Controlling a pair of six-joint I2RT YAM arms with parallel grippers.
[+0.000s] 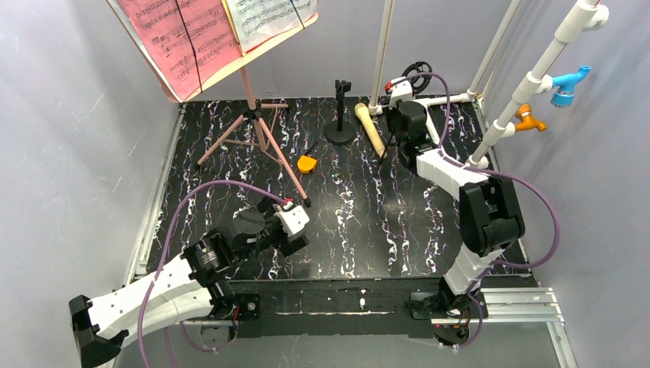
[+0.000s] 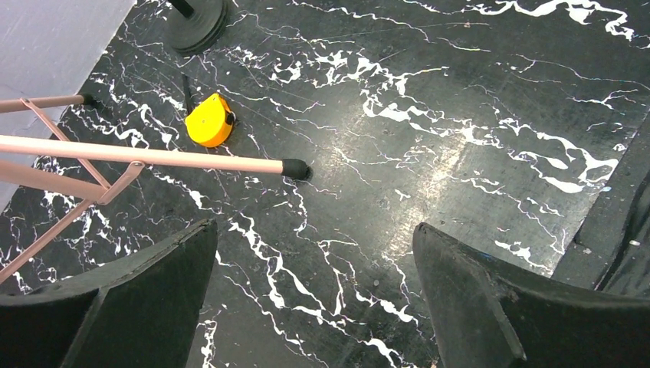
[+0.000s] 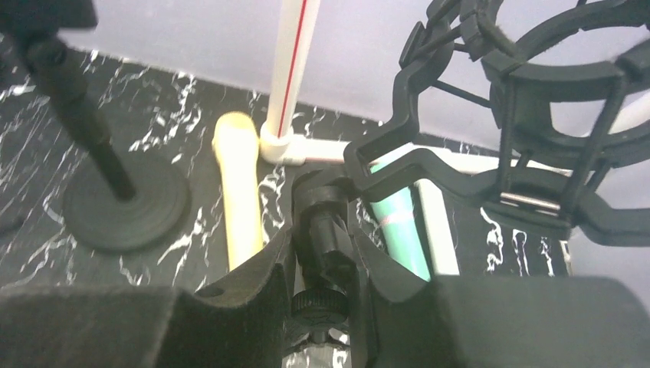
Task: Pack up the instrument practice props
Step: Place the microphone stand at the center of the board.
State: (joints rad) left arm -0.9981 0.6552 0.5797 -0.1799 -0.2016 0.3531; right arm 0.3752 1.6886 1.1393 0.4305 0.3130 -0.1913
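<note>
Black shock mount (image 3: 536, 138) is clamped at its stem by the right gripper (image 3: 326, 253) at the table's back right, over the beige microphone (image 3: 239, 192) and teal microphone (image 3: 398, 230) lying beside the white pipe frame (image 3: 295, 46). Left gripper (image 2: 314, 291) is spread wide, empty, near the pink tripod leg (image 2: 153, 156)'s foot. Mount is about to be let go.

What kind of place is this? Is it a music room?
Probably a robot lab dressed up as a tiny music corner: two robot arms at a black marbled table, plain grey walls close around, and a pink music stand with sheet music, plus a toy microphone.
</note>
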